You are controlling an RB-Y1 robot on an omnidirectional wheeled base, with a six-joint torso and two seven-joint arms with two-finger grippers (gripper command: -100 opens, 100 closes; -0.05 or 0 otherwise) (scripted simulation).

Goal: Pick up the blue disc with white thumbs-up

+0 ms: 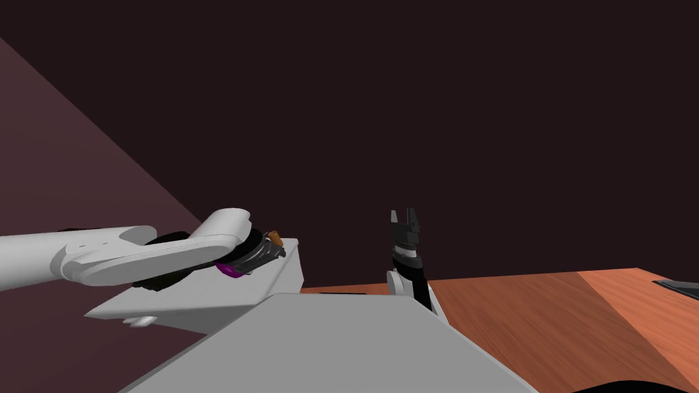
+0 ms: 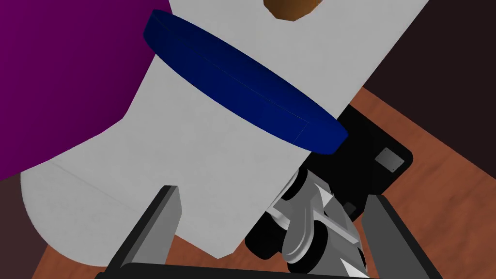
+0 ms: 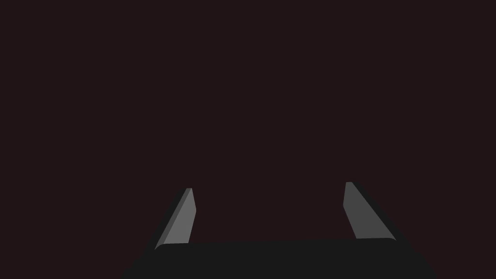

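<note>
- The disc (image 2: 242, 92) stands on its edge on the light grey surface (image 2: 193, 160). The left wrist view sees it edge-on, so its dark blue rim is what shows.
- It lies ahead of the left end effector (image 2: 272, 191), beyond the fingertips and apart from them.
- The left end effector is wide open and holds nothing. Its fingers (image 2: 157, 223) stand about a third of the view's width apart, over the near edge of the surface.
- A large purple thing (image 2: 58, 72) stands on the surface just beside one end of the disc. Whether the two touch I cannot tell.
- A brown thing (image 2: 290, 7) sits on the surface beyond the disc, apart from it.
- The disc's other end reaches the edge of the surface, and wooden floor (image 2: 436, 160) lies below.
- In the head view the left arm reaches across from the left over the surface (image 1: 273, 280), with its end effector (image 1: 269, 251) low above it. The purple thing (image 1: 229, 270) is beside the wrist and the brown thing (image 1: 275, 237) is just past the end effector.
- The right end effector (image 1: 406, 217) points up in the middle of the head view, well apart from the surface. Its fingers (image 3: 181, 223) are wide open with nothing between them.
</note>
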